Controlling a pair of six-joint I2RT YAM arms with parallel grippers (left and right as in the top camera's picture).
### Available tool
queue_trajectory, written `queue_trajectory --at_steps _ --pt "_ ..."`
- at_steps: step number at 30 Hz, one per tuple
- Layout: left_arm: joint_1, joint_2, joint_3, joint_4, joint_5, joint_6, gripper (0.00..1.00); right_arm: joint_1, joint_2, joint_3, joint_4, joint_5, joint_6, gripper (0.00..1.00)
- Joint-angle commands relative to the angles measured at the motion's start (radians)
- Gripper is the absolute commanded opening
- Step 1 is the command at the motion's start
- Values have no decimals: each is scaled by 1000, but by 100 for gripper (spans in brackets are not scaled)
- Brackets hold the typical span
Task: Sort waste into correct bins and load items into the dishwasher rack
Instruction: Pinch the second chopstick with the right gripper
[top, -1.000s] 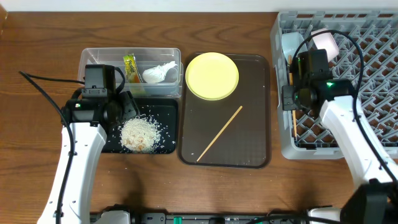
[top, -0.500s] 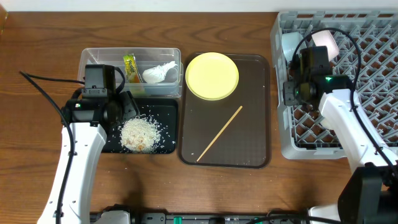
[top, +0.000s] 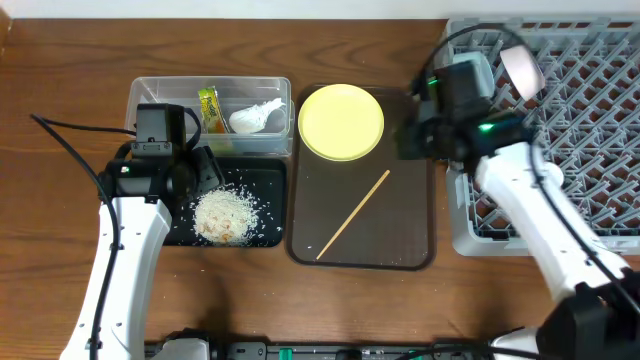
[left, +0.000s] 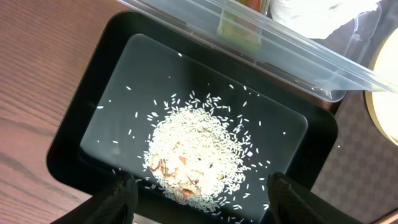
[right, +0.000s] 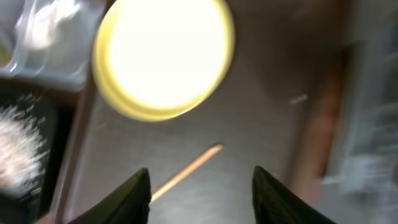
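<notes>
On the left side of the wooden table (top: 60, 60), the left gripper (left: 202, 186) hangs over the left part of the shallow black tray (top: 275, 203). Its fingers are spread wide apart with nothing between them, and they touch neither the tray nor its contents. A pile of loose white rice (top: 225, 213) lies in the middle of that tray, with stray grains scattered around it and a few brownish bits on its near side. Just beyond the black tray and touching its far edge is the clear plastic tub (top: 140, 95). It holds the green-and-yellow snack wrapper (top: 208, 107) on the left and the crumpled white paper (top: 255, 117) on the right. Further right is the dark brown serving tray (top: 410, 225). The yellow plate (top: 341, 122) lies flat in its far-left corner, and one wooden chopstick (top: 353, 214) lies at a slant across its middle, apart from the plate. The right gripper (right: 202, 186) hovers over the far-right part of this tray, beside the plate. The wrist view is blurred, but it shows both fingers apart and empty. On the far right is the grey dishwasher rack (top: 600, 120), with a pale rounded dish (top: 522, 68) near its far-left corner. The right arm crosses the rack's left wall and hides whatever lies beneath it.
</notes>
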Motion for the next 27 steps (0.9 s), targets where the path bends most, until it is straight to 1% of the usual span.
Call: queue_trajectory --at_steps 1,4,8,13,17,18,23,25,27 --pt "3 -2 9 -3 -19 -13 70 91 66 -45 -4 17 178 52" --pt "3 -2 9 -3 -19 -13 70 171 145 -55 -2 57 229 52" --pt "3 -2 9 -3 -19 -13 70 237 244 -55 -2 107 298 51" --pt "3 -2 9 -3 -19 -13 70 273 328 -55 -2 121 368 50" --pt "3 -2 9 -3 -19 -13 70 277 362 -55 -7 124 376 47" --pt "3 -2 9 -3 -19 -13 70 276 369 -56 -8 125 376 44" --pt "3 -2 9 -3 -19 -13 70 275 374 -56 -14 143 376 8" --pt "3 -2 9 -3 -19 -13 70 270 369 -55 -14 143 376 1" --pt "3 -2 9 -3 -19 -13 70 254 354 -54 -24 144 376 1"
